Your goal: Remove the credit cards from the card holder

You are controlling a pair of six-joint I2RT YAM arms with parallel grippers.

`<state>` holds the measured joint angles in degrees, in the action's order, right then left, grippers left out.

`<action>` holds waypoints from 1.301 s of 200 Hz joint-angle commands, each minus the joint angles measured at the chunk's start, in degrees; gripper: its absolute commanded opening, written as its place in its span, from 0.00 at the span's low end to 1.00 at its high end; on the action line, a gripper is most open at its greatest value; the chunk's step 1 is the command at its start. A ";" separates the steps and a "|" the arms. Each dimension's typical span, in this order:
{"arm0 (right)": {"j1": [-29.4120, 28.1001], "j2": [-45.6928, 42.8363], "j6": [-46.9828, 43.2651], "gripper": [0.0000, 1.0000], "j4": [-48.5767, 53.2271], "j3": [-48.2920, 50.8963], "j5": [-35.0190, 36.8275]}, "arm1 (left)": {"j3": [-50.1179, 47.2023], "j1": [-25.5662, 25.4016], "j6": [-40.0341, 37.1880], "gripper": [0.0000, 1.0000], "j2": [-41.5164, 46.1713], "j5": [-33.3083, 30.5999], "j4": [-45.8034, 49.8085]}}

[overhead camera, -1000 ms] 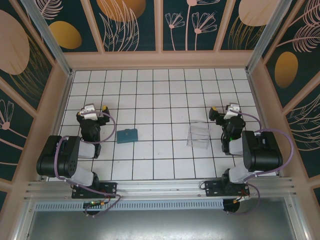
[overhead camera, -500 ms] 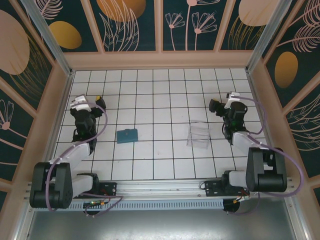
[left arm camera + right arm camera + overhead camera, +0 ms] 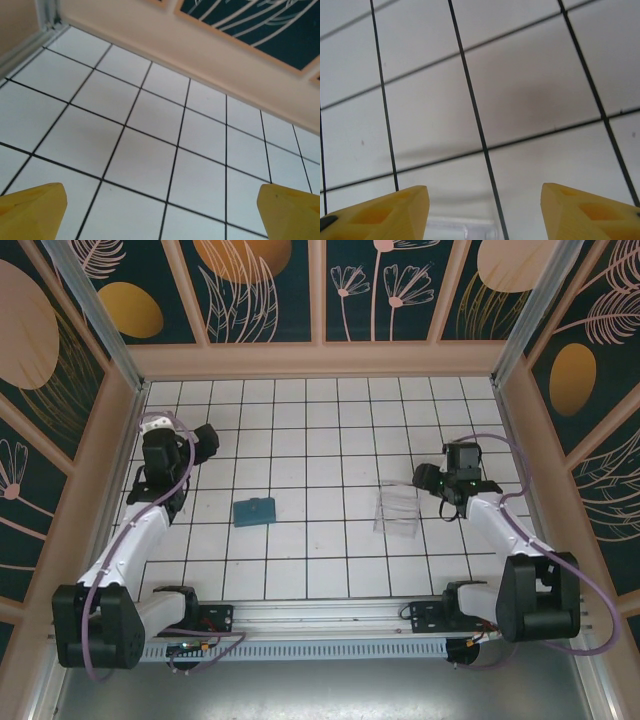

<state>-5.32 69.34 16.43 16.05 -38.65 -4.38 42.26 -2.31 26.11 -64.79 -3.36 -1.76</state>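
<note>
The card holder [image 3: 254, 511] lies flat on the white tiled table [image 3: 320, 570], at about 8 o'clock from its centre, with nothing touching it. The left gripper [image 3: 205, 440] hangs at 10 o'clock from the holder, well apart from it, its yellow fingers [image 3: 32, 210] spread wide over bare tile. The right gripper [image 3: 425, 478] sits at 1 o'clock of a clear plastic box [image 3: 398, 508], just beside it, fingers [image 3: 380, 217] apart and holding nothing.

Teal card holder [image 3: 254, 511] — flat, slightly askew, left of centre
</note>
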 commanded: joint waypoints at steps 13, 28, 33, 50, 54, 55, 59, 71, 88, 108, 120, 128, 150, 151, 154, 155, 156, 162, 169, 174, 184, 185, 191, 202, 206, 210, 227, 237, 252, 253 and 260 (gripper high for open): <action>-4.01 -0.67 2.79 0.52 9.74 -3.78 1.74 | 6.61 0.02 -1.51 0.97 -0.66 6.53 14.58; -5.18 1.39 3.21 0.45 11.07 -5.01 2.07 | 8.81 0.02 -4.30 0.98 -0.89 7.98 18.23; -5.47 1.94 3.34 0.44 11.35 -5.18 2.37 | 9.33 0.02 -5.38 0.98 -1.03 8.06 19.18; -5.86 3.18 3.82 0.41 11.69 -5.11 3.75 | 9.62 0.02 -8.72 0.99 -1.12 7.25 20.39; -5.88 3.37 3.95 0.40 11.78 -5.07 4.25 | 9.53 0.02 -9.41 0.98 -1.05 6.77 20.33; -5.91 3.40 4.00 0.39 11.80 -5.09 4.36 | 9.47 0.02 -9.59 0.99 -1.04 6.69 20.32; -5.93 3.56 4.12 0.38 11.76 -5.07 4.89 | 9.08 0.02 -10.12 0.98 -0.96 6.18 19.99; -5.96 3.77 4.31 0.36 11.55 -4.79 6.16 | 7.87 0.02 -10.94 0.98 -0.78 4.47 18.99; -5.95 4.21 4.49 0.33 11.32 -4.61 6.71 | 6.50 0.02 -11.12 0.99 -0.77 4.14 17.92; -5.96 4.57 4.46 0.28 10.79 -4.26 5.85 | 5.77 0.02 -10.98 0.99 -0.90 4.74 17.15; -5.93 4.79 4.23 0.24 10.04 -3.91 5.51 | 5.79 0.02 -11.44 0.98 -0.96 4.43 17.23; -6.00 5.16 4.23 0.21 9.70 -3.80 5.51 | 5.85 0.03 -11.83 0.98 -0.88 4.06 17.06; -6.08 6.43 4.23 0.15 9.26 -3.98 5.48 | 5.77 0.02 -12.20 0.98 -0.53 3.18 16.67; -6.14 6.51 4.23 0.15 9.22 -4.02 5.46 | 5.75 0.02 -12.17 0.99 -0.52 3.22 16.64; -6.13 6.71 4.23 0.15 9.13 -4.06 5.46 | 5.74 0.09 -12.21 0.99 -0.47 3.26 16.55; -6.16 6.74 4.23 0.14 9.11 -4.06 5.49 | 5.69 0.05 -12.22 0.99 -0.44 3.31 16.54; -6.22 6.80 4.23 0.14 9.10 -4.06 5.51 | 5.67 0.04 -12.22 0.99 -0.43 3.33 16.53; -6.39 7.15 4.23 0.14 8.92 -4.13 5.52 | 5.64 0.02 -12.22 0.98 -0.42 3.35 16.44; -6.56 7.55 4.23 0.13 8.91 -4.27 5.52 | 5.64 0.03 -12.22 0.98 -0.34 3.38 16.44; -6.79 7.85 4.33 0.12 8.91 -4.53 5.61 | 5.60 0.03 -12.22 0.99 -0.33 3.39 16.35; -7.28 8.34 4.47 0.11 9.08 -5.06 6.09 | 5.47 0.02 -12.22 0.99 -0.33 3.36 16.26; -7.39 8.39 4.48 0.11 9.08 -5.13 6.12 | 5.47 0.02 -12.22 0.98 -0.33 3.36 16.26; -7.73 8.60 4.56 0.09 9.17 -5.52 6.23 | 5.47 0.02 -12.22 0.98 -0.33 3.37 16.34; -8.50 9.06 4.83 0.08 9.34 -6.48 6.53 | 5.39 0.02 -12.18 0.99 -0.34 3.57 16.26; -8.83 9.28 4.91 0.08 9.42 -6.79 6.69 | 5.38 0.03 -12.07 0.98 -0.33 3.56 16.26; -9.24 9.52 4.96 0.07 9.59 -7.26 6.82 | 5.38 0.02 -11.98 0.98 -0.41 3.58 16.26; -10.97 10.81 5.67 0.06 10.09 -9.49 7.51 | 5.29 0.00 -11.42 0.98 -0.72 4.61 16.35; -12.28 11.89 6.05 0.05 10.14 -11.18 8.03 | 5.29 0.02 -11.36 0.98 -1.09 5.52 16.35; -14.41 14.14 6.57 0.04 10.23 -14.63 9.17 | 5.37 0.02 -11.46 0.98 -1.71 6.06 16.59; -14.61 14.41 6.54 0.04 10.23 -14.97 9.23 | 5.37 0.02 -11.49 0.98 -1.72 6.03 16.60; -15.76 15.80 6.64 0.04 10.31 -16.88 9.78 | 5.38 0.02 -11.45 0.98 -1.95 6.13 16.70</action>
<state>-17.87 82.04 21.15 26.11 -49.01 2.79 48.29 -2.31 15.05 -65.76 1.45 15.20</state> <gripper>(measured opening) 0.057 0.983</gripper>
